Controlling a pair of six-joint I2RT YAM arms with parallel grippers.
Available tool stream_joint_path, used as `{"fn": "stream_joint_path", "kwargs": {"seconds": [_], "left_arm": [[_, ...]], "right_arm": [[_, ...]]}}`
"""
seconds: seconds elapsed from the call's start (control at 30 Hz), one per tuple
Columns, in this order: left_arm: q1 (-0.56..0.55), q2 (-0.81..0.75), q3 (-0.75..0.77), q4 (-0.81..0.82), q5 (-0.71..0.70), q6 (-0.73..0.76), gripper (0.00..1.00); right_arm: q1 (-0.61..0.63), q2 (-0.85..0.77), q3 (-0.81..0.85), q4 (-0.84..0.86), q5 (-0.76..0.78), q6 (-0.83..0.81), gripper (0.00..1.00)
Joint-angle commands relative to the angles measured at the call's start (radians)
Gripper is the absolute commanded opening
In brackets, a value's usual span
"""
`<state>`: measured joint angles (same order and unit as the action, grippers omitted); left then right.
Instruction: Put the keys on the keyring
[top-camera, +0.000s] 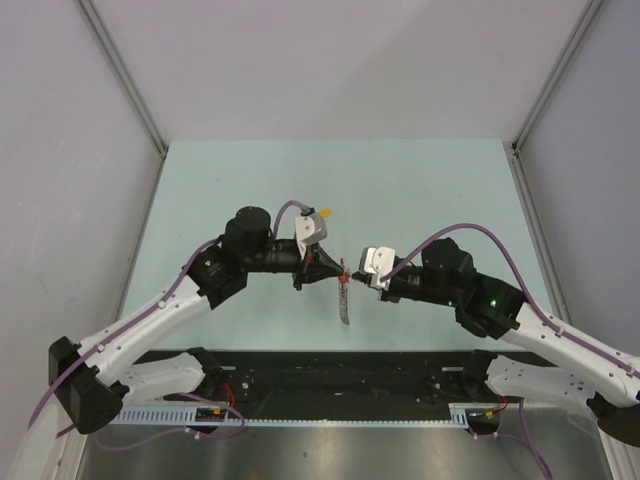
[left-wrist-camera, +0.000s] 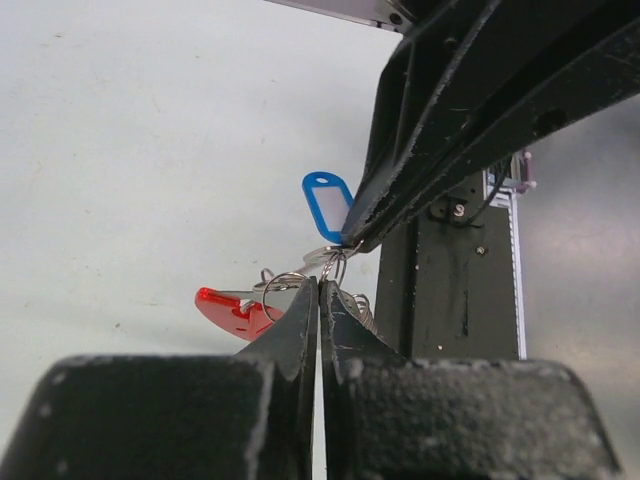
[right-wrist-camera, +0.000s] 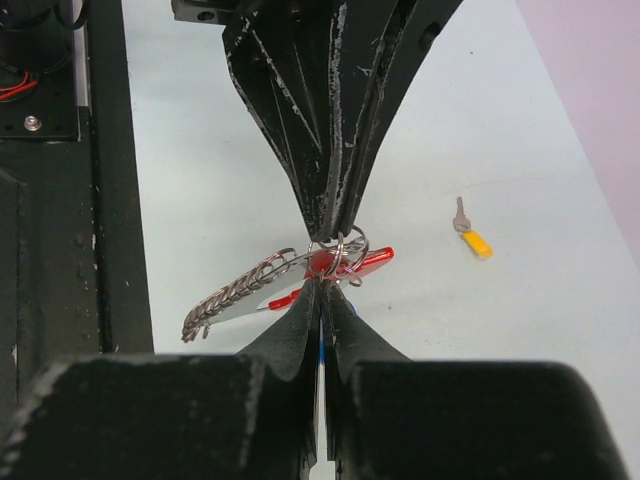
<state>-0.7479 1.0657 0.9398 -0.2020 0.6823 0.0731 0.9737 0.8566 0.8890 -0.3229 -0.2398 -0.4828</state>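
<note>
Fingertips first: my left gripper is clamped fully closed on the wire rings of the keyring. My right gripper meets it tip to tip, just as tightly closed, and seems to pinch the blue key by its edge, right against those rings. The bunch hangs between the two above the table, its red tag out to one side and its chain dangling below.

I judge threading this key to be the step in hand. To do it well, I should hold the left grip steady as an anchor, steer the key's hole onto the ring's split end with small turns, and avoid pulling my arms apart.

Farther out, the yellow key lies alone on the table, untouched and well apart from the bunch.
</note>
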Motion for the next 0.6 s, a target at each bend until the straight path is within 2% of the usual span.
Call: {"fn": "stream_joint_path", "kwargs": {"seconds": [0.0, 0.27, 0.57], "left_arm": [[0.01, -0.062, -0.035, 0.113, -0.144, -0.122, 0.0], [0.007, -0.147, -0.136, 0.324, -0.23, -0.295, 0.0], [-0.028, -0.173, -0.242, 0.527, -0.322, -0.397, 0.0]], "right_arm": [[0.013, 0.001, 0.031, -0.044, 0.039, 0.038, 0.0], [0.043, -0.014, -0.067, 0.142, 0.085, 0.113, 0.0], [0.106, -0.001, -0.151, 0.344, 0.195, 0.167, 0.0]]}}
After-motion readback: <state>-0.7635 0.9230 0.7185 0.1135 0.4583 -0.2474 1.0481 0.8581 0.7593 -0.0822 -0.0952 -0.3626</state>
